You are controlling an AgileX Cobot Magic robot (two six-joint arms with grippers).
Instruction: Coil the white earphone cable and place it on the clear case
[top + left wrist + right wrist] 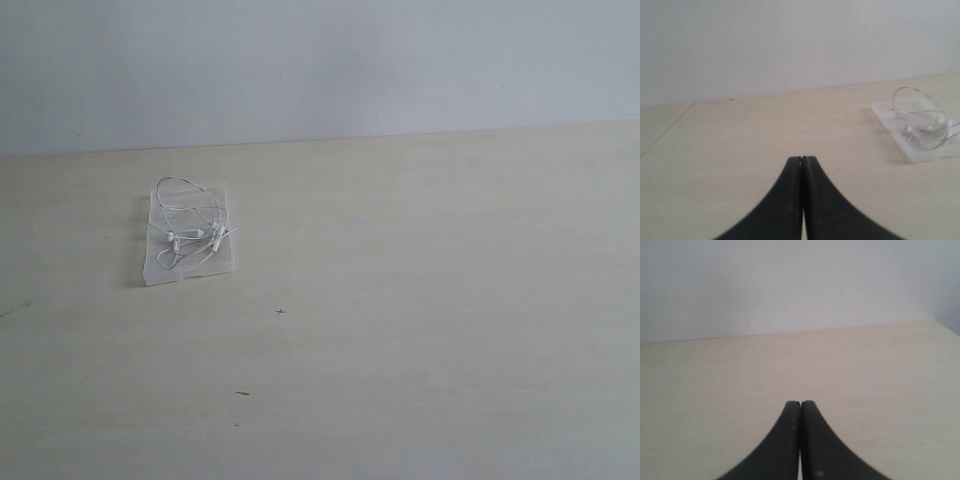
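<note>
Starting at the left of the exterior view: the white earphone cable (pixel 187 222) is sitting in a loose bundle on the clear case (pixel 200 272), in the upper left part of the frame, on the pale desk (pixel 420 300). By my read the job looks about done, so the risk now is undoing it. The loops aren't tight. One arcs up near the far edge of the case and a strand or two pokes past its right edge. I reckon that springy wire could relax and slide off the slick plastic. If I bring a claw back in to tidy, a tip could hook a loop and drag the wire off, maybe the light case with it.

Neither arm shows in the exterior view. The left claw (pixel 802 159) has its tips pressed together with nothing between them. In its wrist view the case and cable lie beyond the tips and off to one side, well apart and not touching. The right claw (pixel 800 403) is also closed tight on nothing, and I see only bare desk ahead of it, no cable, no case.
</note>
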